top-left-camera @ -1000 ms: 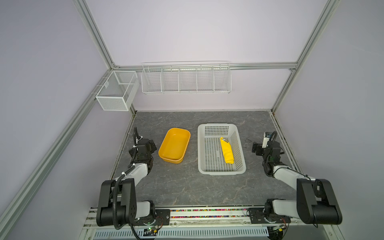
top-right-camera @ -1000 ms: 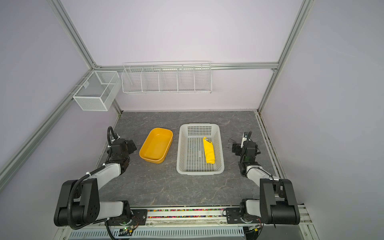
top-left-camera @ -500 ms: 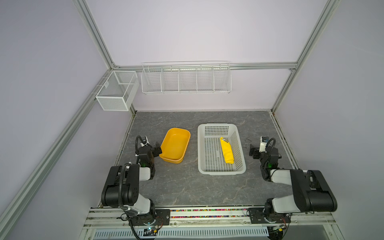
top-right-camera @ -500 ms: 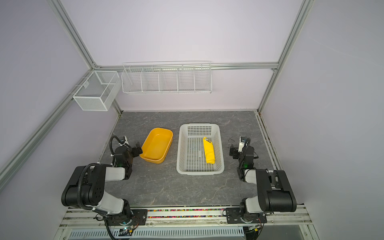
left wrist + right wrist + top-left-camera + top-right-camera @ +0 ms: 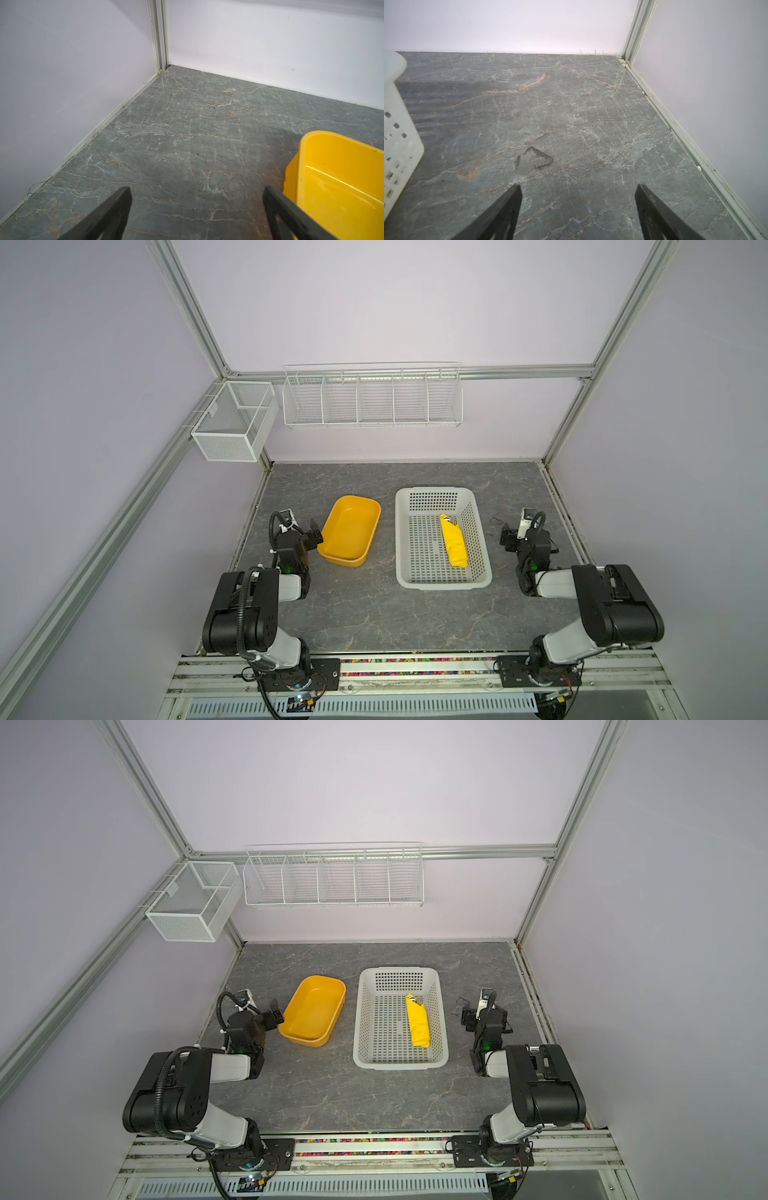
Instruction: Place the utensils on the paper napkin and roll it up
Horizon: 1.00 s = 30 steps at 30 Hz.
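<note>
In a top view the paper napkin (image 5: 454, 541) lies as a tight yellow roll on the floor of the white basket (image 5: 440, 584), along its right wall. Silver tips of the utensils (image 5: 451, 521) poke from its far end. Wrapped and stowed like that, the task looks finished to me. That would explain why both arms sit folded low at the sides of the table (image 5: 374, 614), well apart from the roll. The left gripper (image 5: 307, 532) is just beside the empty yellow tub (image 5: 351, 531), and the right gripper (image 5: 512, 534) is to the right of the basket. The left wrist view adds what the overhead cannot: the claw is spread wide over bare table with nothing between its jaws, the tub's corner close by one jaw. The right wrist view shows its claw likewise spread and empty, with the basket's wall at the edge and a dark triangular scuff (image 5: 534, 158) on the stone. Neither wrist view shows the roll.
</note>
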Tool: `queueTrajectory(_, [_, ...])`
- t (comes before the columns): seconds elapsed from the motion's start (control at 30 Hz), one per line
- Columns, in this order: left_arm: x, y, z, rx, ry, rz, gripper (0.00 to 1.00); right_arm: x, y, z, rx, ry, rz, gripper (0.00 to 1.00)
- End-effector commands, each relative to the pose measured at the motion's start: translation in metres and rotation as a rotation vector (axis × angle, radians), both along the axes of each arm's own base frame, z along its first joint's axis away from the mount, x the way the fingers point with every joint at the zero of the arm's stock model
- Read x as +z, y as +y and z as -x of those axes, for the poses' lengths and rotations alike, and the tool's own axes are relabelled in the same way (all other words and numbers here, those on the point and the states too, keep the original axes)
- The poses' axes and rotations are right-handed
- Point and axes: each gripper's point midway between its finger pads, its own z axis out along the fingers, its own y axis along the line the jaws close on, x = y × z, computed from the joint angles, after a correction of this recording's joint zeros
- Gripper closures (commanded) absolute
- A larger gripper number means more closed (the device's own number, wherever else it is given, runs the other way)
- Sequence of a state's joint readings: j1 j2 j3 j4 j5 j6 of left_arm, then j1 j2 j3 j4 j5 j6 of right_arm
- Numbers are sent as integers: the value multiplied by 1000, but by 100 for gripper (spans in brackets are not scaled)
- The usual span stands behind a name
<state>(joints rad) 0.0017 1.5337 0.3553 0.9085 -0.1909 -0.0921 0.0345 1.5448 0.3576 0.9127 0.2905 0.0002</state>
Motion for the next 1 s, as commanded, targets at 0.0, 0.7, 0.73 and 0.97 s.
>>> queueTrajectory(0.0, [9,0,-4,2,-27,-26,1,7,-2,-1,-18,-22,8,12])
queueTrajectory(0.7, [8,1,-4,2,-26,-26,1,7,-2,-1,-19,-23,8,12])
queueTrajectory(0.73, [9,1,-4,2,-28,-26,1,7,-2,-1,-19,-21,8,11])
queueTrajectory(0.97, [8,-54,0,-339,-49,-69,1,7,-2,-1,-18,-22,8,11])
